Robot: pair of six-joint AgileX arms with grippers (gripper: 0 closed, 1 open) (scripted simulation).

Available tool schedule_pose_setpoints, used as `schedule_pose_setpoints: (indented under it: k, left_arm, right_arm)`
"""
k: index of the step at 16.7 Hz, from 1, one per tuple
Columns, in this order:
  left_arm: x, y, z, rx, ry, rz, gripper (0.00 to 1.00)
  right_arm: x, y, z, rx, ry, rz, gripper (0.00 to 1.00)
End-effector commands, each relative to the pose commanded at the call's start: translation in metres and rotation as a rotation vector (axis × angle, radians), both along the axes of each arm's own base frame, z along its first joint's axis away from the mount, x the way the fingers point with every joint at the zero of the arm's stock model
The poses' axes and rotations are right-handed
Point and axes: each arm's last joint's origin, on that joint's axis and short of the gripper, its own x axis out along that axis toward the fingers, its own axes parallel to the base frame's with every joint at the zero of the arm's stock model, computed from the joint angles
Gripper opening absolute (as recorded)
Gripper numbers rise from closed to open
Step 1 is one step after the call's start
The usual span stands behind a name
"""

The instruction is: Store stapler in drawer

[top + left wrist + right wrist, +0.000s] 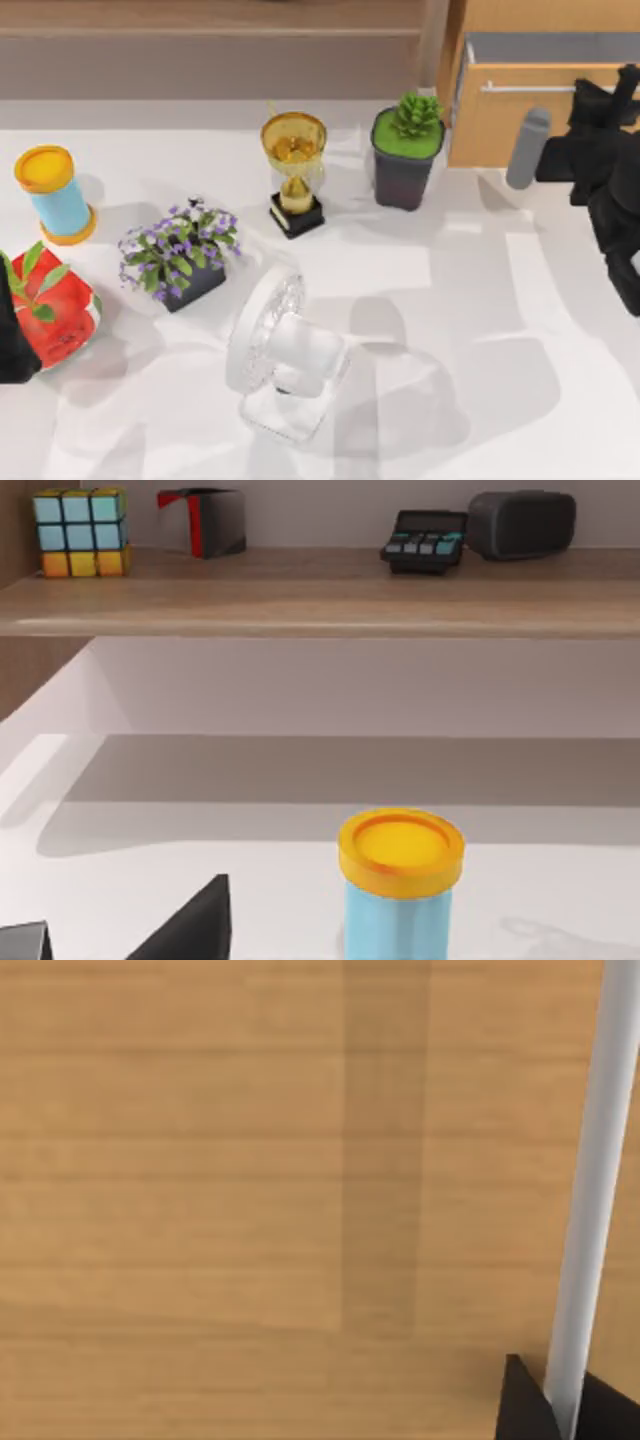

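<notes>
Reaching to the worktop's far right corner, the right gripper [600,95] sits at the drawer [520,125], whose orange-brown front faces the worktop. Its silver bar handle [590,1190] runs close between the dark jaws in the right wrist view; whether they clamp it I cannot tell. A grey cylinder [527,148], part of the right arm, is held up just before the drawer front, beside the gripper. Near it stands a potted succulent [407,150], then a gold trophy [294,170], a purple flower pot [178,255] and a white fan [285,350] toward the front edge. The left gripper [120,935] is parked at the left edge, jaws wide apart, by a red pot [55,310] and a blue jar [400,885].
</notes>
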Motion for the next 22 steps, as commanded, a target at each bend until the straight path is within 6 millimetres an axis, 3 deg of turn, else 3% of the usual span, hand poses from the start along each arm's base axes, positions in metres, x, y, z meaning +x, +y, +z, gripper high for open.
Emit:
schedule_pose_setpoints:
  k: [4,13,19,22]
  left_arm:
    - [0.000,0.000,0.000,0.000,0.000,0.000,1.00]
    - [0.000,0.000,0.000,0.000,0.000,0.000,1.00]
    - [0.000,0.000,0.000,0.000,0.000,0.000,1.00]
    - [0.000,0.000,0.000,0.000,0.000,0.000,1.00]
  right_arm:
    - [0.005,0.000,0.001,0.002,-0.003,-0.004,0.00]
    - [0.056,0.001,0.000,0.002,0.000,0.001,0.00]
    - [0.062,0.000,0.000,0.002,0.001,0.001,0.00]
    - [0.062,0.000,0.000,0.002,0.001,0.001,0.23]
